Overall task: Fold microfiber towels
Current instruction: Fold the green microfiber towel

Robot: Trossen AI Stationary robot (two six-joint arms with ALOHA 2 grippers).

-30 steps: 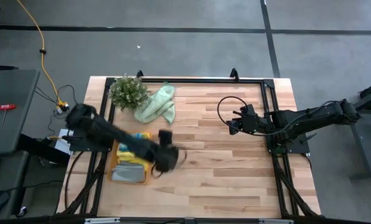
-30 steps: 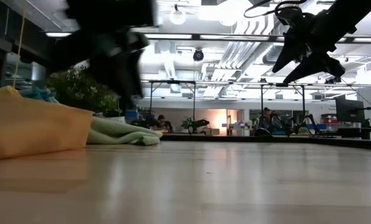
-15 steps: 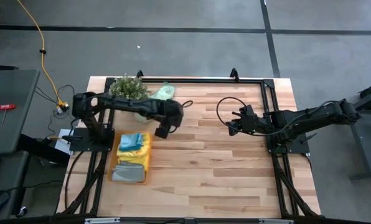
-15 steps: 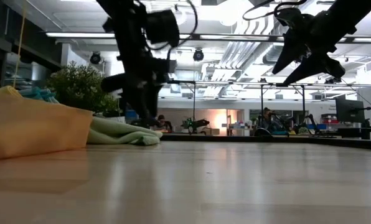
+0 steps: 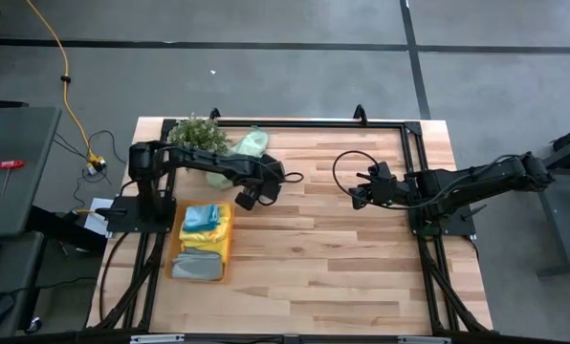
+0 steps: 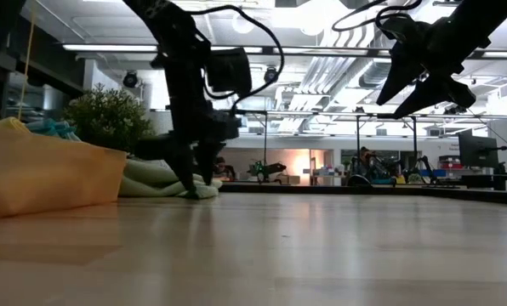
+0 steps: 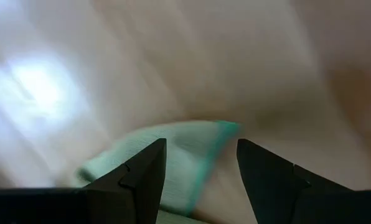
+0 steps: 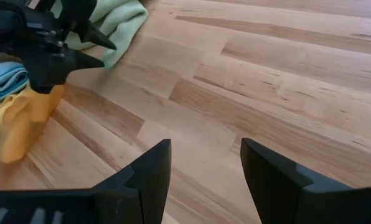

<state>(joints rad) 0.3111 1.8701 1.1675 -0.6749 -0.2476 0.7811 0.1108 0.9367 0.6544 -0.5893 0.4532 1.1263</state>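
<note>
From above we see the left end effector (image 5: 248,199) spread wide beside the pale green towel (image 5: 253,142) in the frame's upper left, while our right wrist view shows the right end effector (image 8: 205,163) wide, empty, over bare tabletop (image 8: 285,81).

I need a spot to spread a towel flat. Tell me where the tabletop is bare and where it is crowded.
Bare: the wooden table from its middle to the near edge, between the translucent orange tray and the right claw. Crowded: the far left corner, with the bushy green plant, crumpled pale green towel and left claw.
</note>
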